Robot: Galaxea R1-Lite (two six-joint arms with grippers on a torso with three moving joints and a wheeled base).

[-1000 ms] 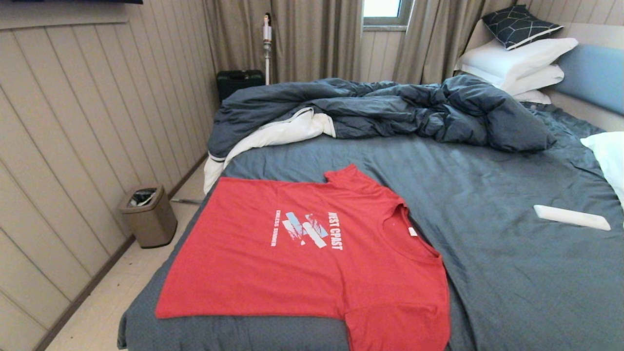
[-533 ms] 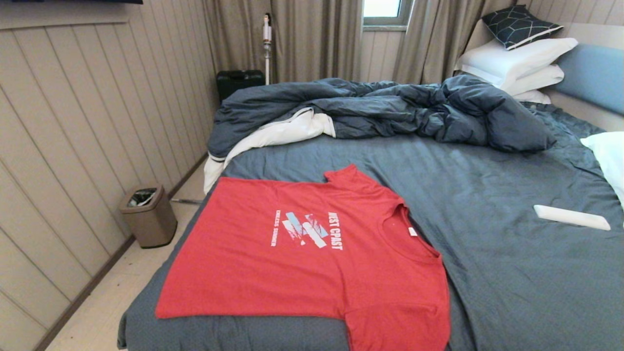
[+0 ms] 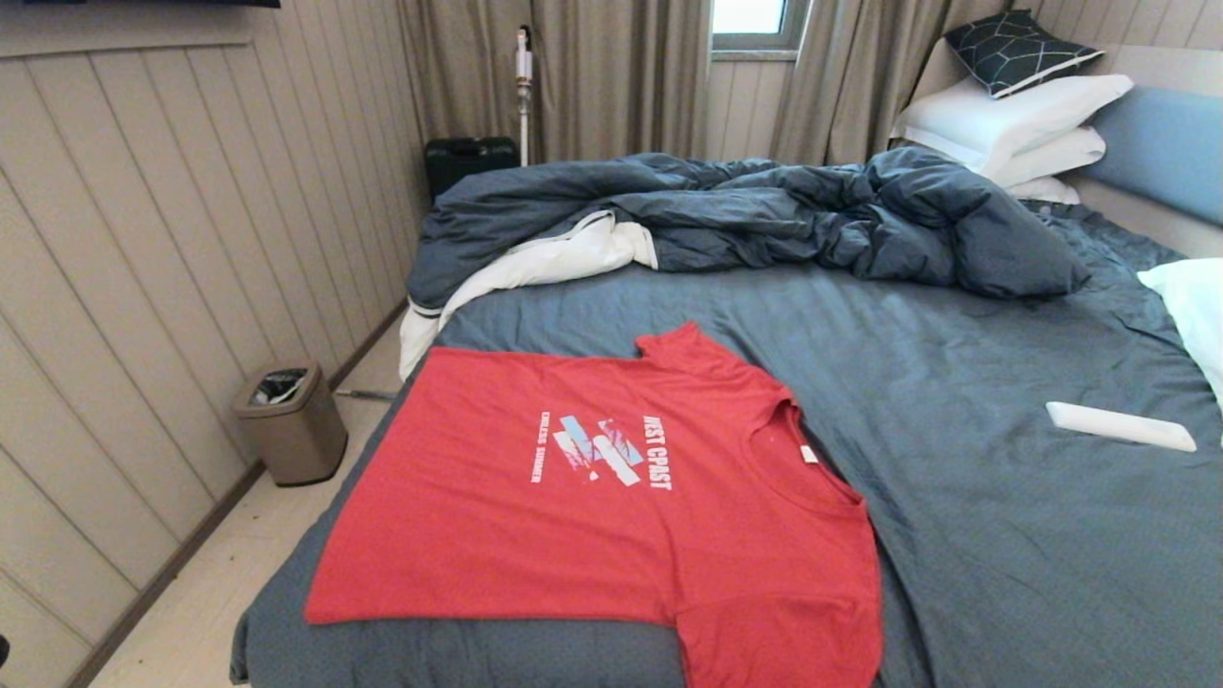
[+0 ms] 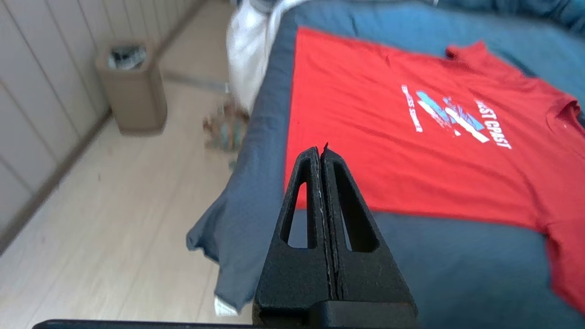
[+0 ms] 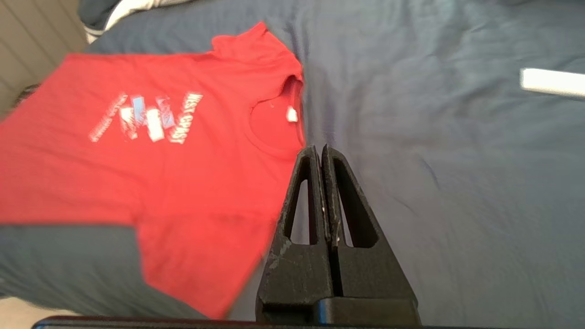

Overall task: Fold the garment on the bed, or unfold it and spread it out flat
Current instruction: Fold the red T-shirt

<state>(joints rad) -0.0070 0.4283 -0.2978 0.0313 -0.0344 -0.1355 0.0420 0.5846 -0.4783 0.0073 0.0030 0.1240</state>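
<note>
Head view: red T-shirt [image 3: 611, 497] lay flat on bed [image 3: 1003, 535] | left gripper [image 4: 321, 151] pressed together, empty | right gripper [image 5: 319, 151] pressed together, empty

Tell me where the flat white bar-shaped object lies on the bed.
In the head view the flat white bar lies on the slate-blue sheet at the bed's right side, well right of the red printed T-shirt, below the white pillow.

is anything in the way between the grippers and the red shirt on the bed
Nothing visible. The left gripper and right gripper, both shut and empty, hang clear of the red T-shirt, which lies flat on the bed with nothing on it.
</note>
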